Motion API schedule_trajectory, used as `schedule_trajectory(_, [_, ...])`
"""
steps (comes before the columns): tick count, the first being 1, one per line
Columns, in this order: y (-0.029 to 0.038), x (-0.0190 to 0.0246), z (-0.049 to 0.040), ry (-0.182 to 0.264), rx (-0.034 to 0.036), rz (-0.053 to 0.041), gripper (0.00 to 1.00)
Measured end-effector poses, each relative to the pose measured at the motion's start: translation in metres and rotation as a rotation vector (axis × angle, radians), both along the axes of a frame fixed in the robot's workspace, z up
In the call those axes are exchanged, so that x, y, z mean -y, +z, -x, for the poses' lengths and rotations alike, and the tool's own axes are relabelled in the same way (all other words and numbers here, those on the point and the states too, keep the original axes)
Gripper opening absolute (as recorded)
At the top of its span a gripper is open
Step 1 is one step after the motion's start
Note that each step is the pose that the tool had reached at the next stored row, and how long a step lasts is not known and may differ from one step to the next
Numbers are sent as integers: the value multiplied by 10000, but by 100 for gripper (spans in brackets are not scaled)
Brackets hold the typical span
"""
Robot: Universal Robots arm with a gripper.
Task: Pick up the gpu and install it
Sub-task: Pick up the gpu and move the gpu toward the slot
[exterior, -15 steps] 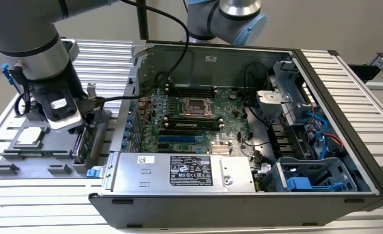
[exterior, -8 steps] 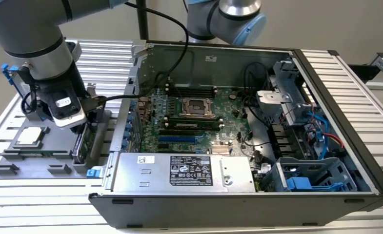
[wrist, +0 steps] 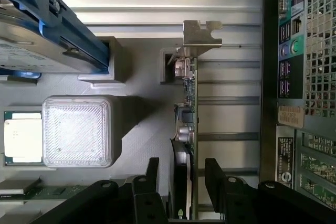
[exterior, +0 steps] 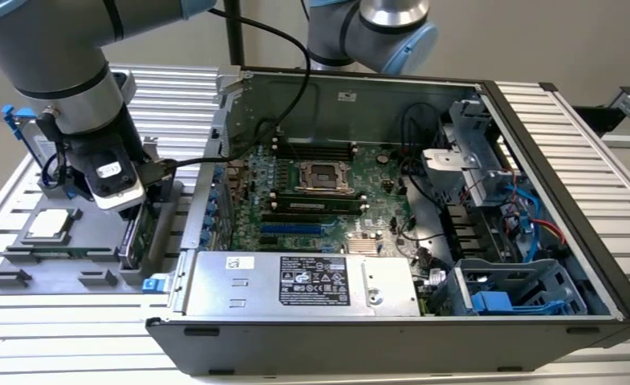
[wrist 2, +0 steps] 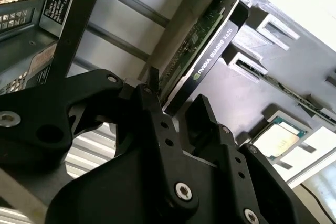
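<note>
Beside the black computer case (exterior: 400,353), the upright green-and-black gpu (wrist: 186,103) in a grey tray (wrist: 142,140) is straddled by the open, empty gripper (wrist: 182,163).

In the first wrist view, one gpu (wrist: 187,124), one processor (wrist: 22,137) and one blue-railed hard drive (wrist: 31,51) are sitting in a single grey tray (wrist: 142,124). In the exterior view, one open computer case (exterior: 555,152) is holding one power supply (exterior: 293,285), and one end effector (wrist: 181,169) is showing two black fingers (wrist: 153,169)
</note>
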State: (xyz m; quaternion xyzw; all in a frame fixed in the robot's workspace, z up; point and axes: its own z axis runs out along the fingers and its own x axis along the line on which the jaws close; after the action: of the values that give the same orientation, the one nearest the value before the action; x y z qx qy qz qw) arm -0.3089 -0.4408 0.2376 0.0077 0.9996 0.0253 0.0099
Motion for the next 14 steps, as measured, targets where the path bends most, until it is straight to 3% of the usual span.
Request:
schedule_trajectory(6, [-1, 0, 1, -1, 1, -1, 100])
schedule_trajectory(7, [-1, 0, 1, -1, 0, -1, 0])
schedule_trajectory(14, [-1, 0, 1, -1, 1, -2, 0])
